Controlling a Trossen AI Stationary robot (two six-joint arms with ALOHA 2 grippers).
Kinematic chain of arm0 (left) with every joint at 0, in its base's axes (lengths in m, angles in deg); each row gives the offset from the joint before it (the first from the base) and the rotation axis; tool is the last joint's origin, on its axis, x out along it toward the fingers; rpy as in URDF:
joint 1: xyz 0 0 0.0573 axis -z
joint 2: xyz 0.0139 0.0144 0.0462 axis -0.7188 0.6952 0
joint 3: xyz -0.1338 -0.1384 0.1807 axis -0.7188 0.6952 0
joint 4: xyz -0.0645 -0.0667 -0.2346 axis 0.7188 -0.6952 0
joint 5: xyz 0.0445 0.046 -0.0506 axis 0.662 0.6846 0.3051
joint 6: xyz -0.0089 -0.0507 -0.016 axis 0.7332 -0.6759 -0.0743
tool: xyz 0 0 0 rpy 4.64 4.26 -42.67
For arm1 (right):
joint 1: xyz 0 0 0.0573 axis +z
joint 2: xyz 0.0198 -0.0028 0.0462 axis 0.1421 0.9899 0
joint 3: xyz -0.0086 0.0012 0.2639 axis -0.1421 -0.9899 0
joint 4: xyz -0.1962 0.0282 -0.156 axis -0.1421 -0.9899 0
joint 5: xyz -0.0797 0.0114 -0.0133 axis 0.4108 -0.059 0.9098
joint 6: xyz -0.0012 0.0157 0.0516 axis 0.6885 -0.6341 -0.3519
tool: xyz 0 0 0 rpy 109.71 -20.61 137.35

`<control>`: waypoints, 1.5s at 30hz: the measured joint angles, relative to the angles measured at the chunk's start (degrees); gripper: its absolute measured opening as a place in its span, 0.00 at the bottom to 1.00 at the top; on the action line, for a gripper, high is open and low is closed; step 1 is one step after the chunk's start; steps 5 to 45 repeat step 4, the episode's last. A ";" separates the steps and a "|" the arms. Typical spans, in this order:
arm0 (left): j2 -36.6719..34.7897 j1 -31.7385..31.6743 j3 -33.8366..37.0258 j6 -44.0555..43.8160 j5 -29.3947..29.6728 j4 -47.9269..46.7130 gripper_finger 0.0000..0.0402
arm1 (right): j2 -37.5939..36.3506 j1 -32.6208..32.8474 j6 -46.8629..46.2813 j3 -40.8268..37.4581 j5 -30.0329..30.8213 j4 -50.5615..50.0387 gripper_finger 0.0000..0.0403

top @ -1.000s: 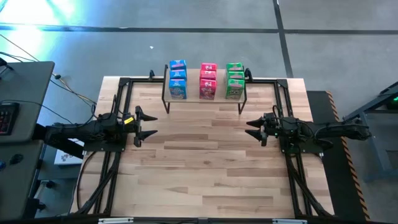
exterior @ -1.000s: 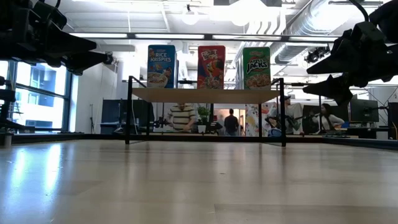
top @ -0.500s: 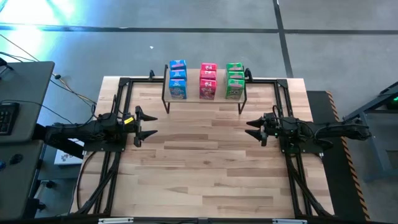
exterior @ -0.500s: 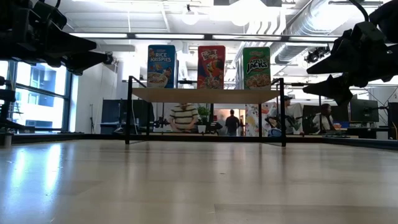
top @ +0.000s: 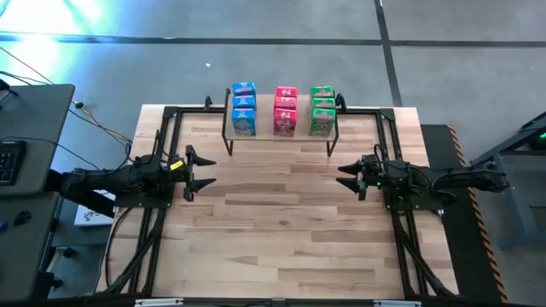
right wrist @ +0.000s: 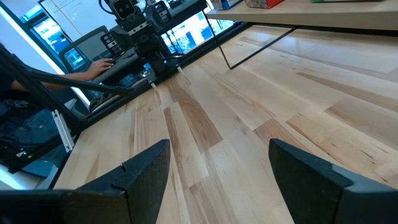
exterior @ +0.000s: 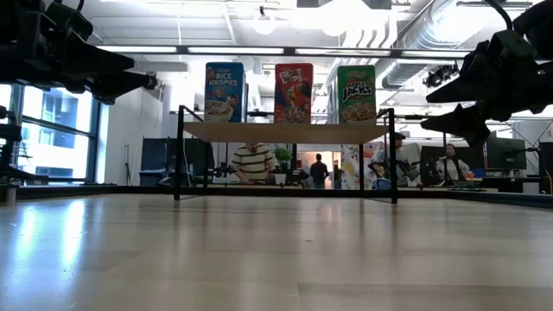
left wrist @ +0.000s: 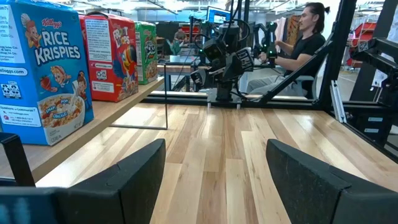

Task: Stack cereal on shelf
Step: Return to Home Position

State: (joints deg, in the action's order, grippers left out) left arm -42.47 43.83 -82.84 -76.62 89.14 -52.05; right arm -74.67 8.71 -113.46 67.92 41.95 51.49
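Wood-plank tabletop (top: 281,230) in the foreground, open office beyond it, a few people at desks behind the shelf (exterior: 285,132). And the shelf is loaded: nine cereal boxes up there, three rows running front to back. Blue boxes (top: 244,109) at the shelf's left end, pink-red boxes (top: 285,111) mid-shelf, green boxes (top: 322,110) at its right end. From table level the front box of each row stands upright, printed face out, w/ a small gap between rows. All sit on the board, none on the tabletop.

Now the arms. Left gripper (top: 211,171) hangs above the table in front of the shelf, out past its left end. Fingers are spread wide, nothing between them. Right gripper (top: 341,177) is opposite, in front of the shelf approx. level w/ its right end. Fingers are parted too, carrying nothing. The two point at each other across the bare planks, both well clear of the shelf and the boxes.

Left wrist cam looks along the shelf front: blue box nearest, then pink-red, then green. The right arm shows across the table, and a seated person (left wrist: 305,37) beyond it.
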 joint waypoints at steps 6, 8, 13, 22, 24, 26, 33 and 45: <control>0.00 0.00 0.00 0.00 0.01 0.00 0.67 | 0.00 0.00 0.00 0.00 0.00 0.00 0.66; 0.00 0.00 0.00 0.00 0.01 0.00 0.67 | 0.00 0.00 0.00 0.00 0.00 0.00 0.66; 0.00 0.00 0.00 0.00 0.01 0.00 0.67 | 0.00 0.00 0.00 0.00 0.00 0.00 0.66; 0.00 0.00 0.00 0.00 0.01 0.00 0.67 | 0.00 0.00 0.00 0.00 0.00 0.00 0.66; 0.00 0.00 0.00 0.00 0.01 0.00 0.67 | 0.00 0.00 0.00 0.00 0.00 0.00 0.66; 0.00 0.00 0.00 0.00 0.01 0.00 0.67 | 0.00 0.00 0.00 0.00 0.00 0.00 0.66; 0.00 0.00 0.00 0.00 0.01 0.00 0.67 | 0.00 0.00 0.00 0.00 0.00 0.00 0.66; 0.00 0.00 0.00 0.00 0.01 0.00 0.67 | 0.00 0.00 0.00 0.00 0.00 0.00 0.66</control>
